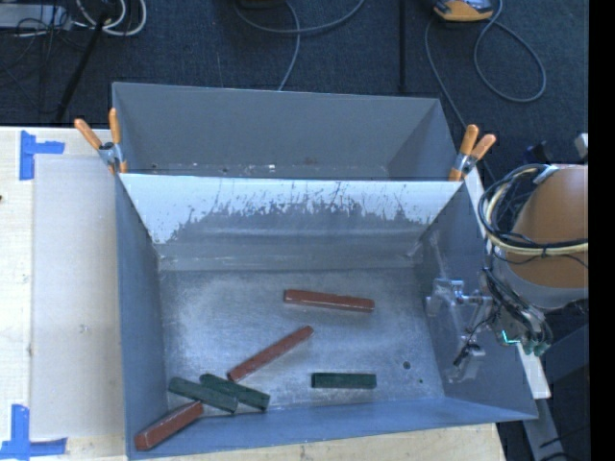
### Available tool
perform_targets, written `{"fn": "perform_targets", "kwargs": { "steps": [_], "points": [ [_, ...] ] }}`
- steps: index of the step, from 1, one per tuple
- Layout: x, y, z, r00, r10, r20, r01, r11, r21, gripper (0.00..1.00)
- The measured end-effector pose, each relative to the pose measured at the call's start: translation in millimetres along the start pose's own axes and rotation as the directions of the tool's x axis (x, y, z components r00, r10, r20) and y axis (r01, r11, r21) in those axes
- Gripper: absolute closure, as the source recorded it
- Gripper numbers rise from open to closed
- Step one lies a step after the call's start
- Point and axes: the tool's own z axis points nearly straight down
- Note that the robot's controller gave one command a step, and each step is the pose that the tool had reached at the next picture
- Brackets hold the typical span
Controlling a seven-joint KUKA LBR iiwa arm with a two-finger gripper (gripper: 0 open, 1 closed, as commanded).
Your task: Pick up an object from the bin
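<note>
At the front left corner of the bin (135, 286) a short brown bar (168, 426) is seen just beside two touching dark green bars (221, 393), a long brown bar (271, 351) and a lone green bar (343, 380) are found further in, a far brown bar (329, 302) is laid mid-floor, and the gripper (461, 339) is seen by the right wall, nearest the far brown bar yet apart from it, its spread or closure not to be told.

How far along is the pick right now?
Done: nothing lifted yet; the brown bars and green bars all lie on the bin floor. In hand: the gripper sits by the right wall, apart from them. Left: reach a bar, grasp, lift.
</note>
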Motion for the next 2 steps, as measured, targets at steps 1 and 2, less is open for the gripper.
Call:
{"fn": "perform_targets", "kwargs": {
  "steps": [1, 2],
  "points": [
    [-5.5, 104, 56, 0.998, -0.066, 0.002, 0.066, 0.998, -0.003, 0.0],
    [16.1, 142, 90, 1.0, -0.025, 0.011, 0.025, 1.0, 0.0, 0.0]
  ]
}}
